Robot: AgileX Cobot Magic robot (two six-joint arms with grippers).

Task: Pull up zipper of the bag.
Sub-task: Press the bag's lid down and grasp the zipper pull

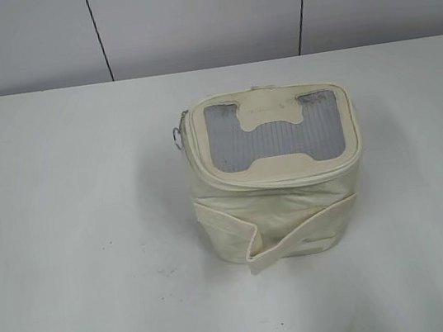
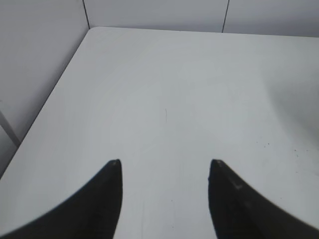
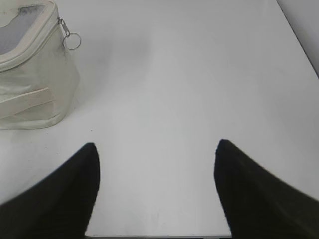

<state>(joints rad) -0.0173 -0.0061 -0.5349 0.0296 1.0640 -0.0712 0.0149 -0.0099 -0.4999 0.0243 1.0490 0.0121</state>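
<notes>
Both tools, left (image 2: 164, 172) and right (image 3: 155, 152), hang open over the table (image 1: 66, 239); one should steady the bag (image 1: 281, 199) while the other pinches the ring pull (image 3: 72, 41).

A white table (image 1: 66, 239), lightly speckled with dark marks, is seen beneath everything, and behind its far edge a pale grey panelled wall (image 1: 199, 15) divided by dark vertical seams is seen.
</notes>
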